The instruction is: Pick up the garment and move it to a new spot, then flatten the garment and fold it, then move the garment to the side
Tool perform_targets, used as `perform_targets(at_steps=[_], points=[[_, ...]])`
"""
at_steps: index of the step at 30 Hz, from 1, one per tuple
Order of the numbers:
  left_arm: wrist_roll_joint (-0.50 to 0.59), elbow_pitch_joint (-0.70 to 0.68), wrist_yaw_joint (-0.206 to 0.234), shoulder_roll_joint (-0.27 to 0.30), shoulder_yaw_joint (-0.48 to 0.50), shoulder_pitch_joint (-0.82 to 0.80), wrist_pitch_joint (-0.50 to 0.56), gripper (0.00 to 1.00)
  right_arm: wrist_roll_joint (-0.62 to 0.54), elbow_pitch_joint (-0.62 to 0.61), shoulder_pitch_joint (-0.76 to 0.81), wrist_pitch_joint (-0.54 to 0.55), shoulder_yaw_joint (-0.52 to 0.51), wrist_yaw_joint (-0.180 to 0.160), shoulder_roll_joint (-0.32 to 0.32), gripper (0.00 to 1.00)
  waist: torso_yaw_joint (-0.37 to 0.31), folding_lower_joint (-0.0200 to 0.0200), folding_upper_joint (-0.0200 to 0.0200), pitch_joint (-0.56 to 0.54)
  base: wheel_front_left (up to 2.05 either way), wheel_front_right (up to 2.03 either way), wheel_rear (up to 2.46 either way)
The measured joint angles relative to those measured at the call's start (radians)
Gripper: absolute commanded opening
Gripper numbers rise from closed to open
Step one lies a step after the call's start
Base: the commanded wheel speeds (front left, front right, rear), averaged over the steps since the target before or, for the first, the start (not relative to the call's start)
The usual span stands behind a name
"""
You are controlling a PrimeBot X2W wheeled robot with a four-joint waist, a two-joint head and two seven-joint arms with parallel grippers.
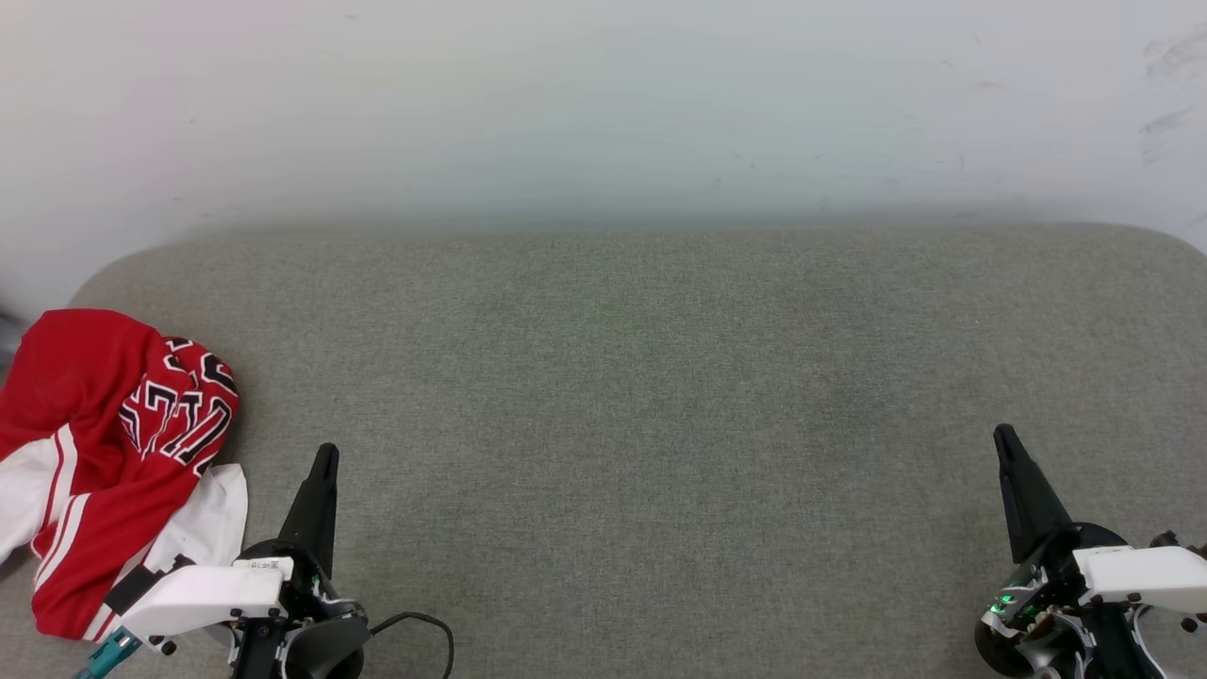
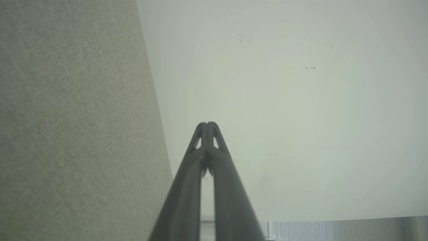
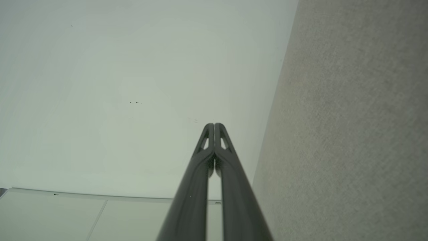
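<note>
The garment [image 1: 104, 453], soft red-and-white cloth in a crumpled heap, lies just left of the left gripper [image 1: 325, 457], which is tapered, dark and clenched on nothing. The right gripper [image 1: 1005, 438] is likewise clenched and empty above the coarse grey woven pad [image 1: 641, 396].

Even diffuse light, soft shadows, sharp focus.

The crumpled red jersey garment [image 1: 94, 453] with white sleeves lies at 9 o'clock on the grey fabric-covered bench [image 1: 613, 424], at its left edge. The left gripper [image 1: 325, 456] is at 7 o'clock, just to the garment's right. The right gripper [image 1: 1002, 436] is at 4 o'clock, well apart. The pale wall [image 1: 603, 104] stands behind the bench at 12 o'clock.
</note>
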Motion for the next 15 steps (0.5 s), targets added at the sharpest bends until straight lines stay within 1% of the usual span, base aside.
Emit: perform_targets(at_steps=[15], points=[[0.0, 0.0, 0.0, 0.0, 0.0, 0.0, 0.0, 0.0, 0.0, 0.0, 0.0, 0.0, 0.0, 0.0, 0.0, 0.0, 0.0, 0.0, 0.0, 0.0, 0.0, 0.0, 0.0]])
